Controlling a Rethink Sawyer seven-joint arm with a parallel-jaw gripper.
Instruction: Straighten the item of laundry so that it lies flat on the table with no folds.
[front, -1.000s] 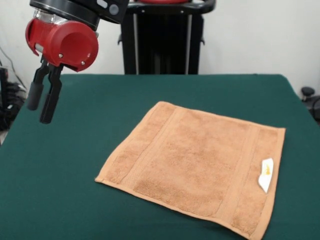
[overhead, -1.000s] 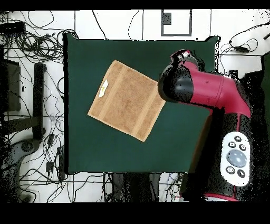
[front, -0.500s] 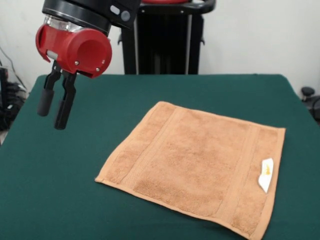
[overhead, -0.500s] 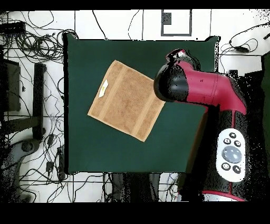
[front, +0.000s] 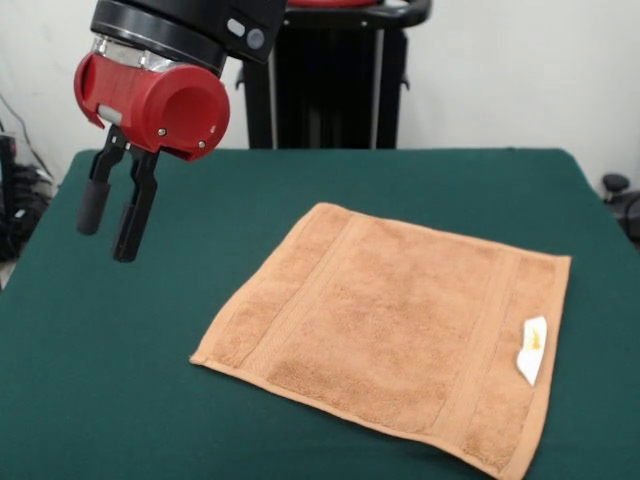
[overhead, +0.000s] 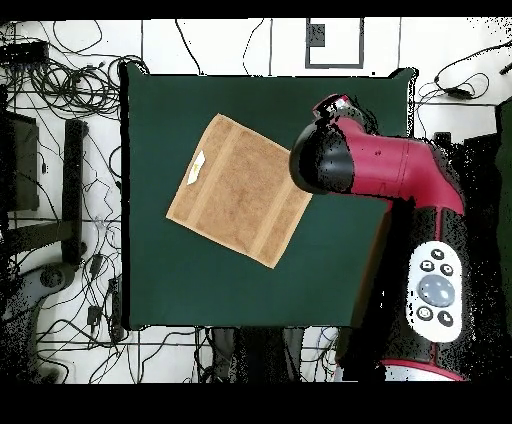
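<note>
Front view shows the orange-tan towel (front: 395, 330) spread flat on the green surface (front: 150, 400), white label (front: 532, 350) at right; jaws apart, hanging at left.

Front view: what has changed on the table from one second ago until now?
The red and black arm's tool moved toward the picture's right in the front view, closer to the orange-tan terry towel, and hangs a little lower above the dark green cloth table. It took hold of nothing; its two fingers stand slightly apart. The towel stayed as it was, spread flat, white label near one edge.
</note>
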